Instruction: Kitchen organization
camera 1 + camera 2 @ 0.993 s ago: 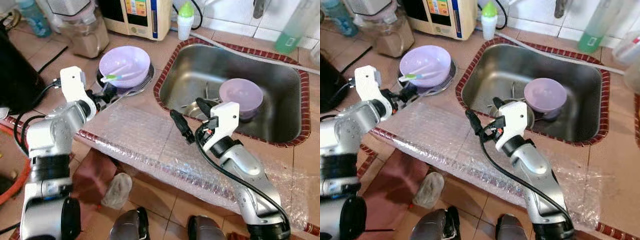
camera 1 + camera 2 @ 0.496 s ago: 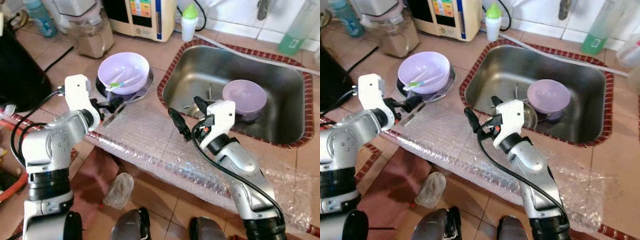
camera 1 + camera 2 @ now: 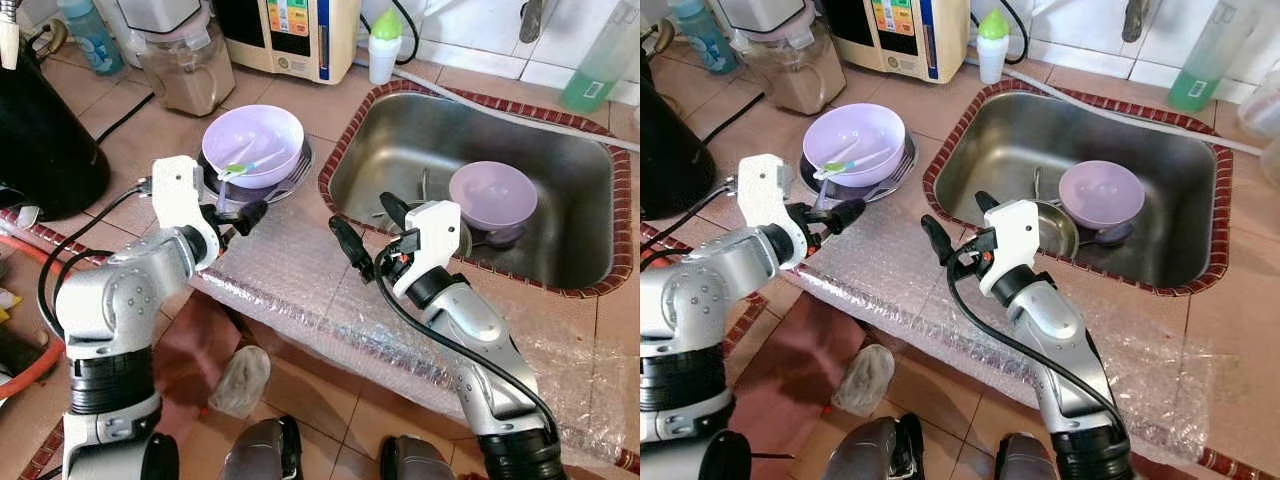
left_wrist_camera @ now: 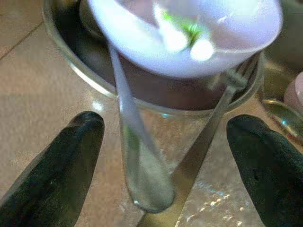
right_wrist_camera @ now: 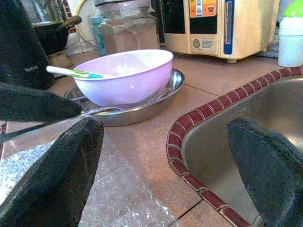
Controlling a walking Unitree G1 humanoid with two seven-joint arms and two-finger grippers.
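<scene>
I keep my left gripper wide open just before the spoon and fork handles, which point toward it from the steel plate beside the sink's left rim, while my right gripper, also open, is farther.

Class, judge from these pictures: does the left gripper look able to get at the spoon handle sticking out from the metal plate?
Probably yes. The left gripper is open, its fingers either side of the spoon handle, with nothing between them.
</scene>
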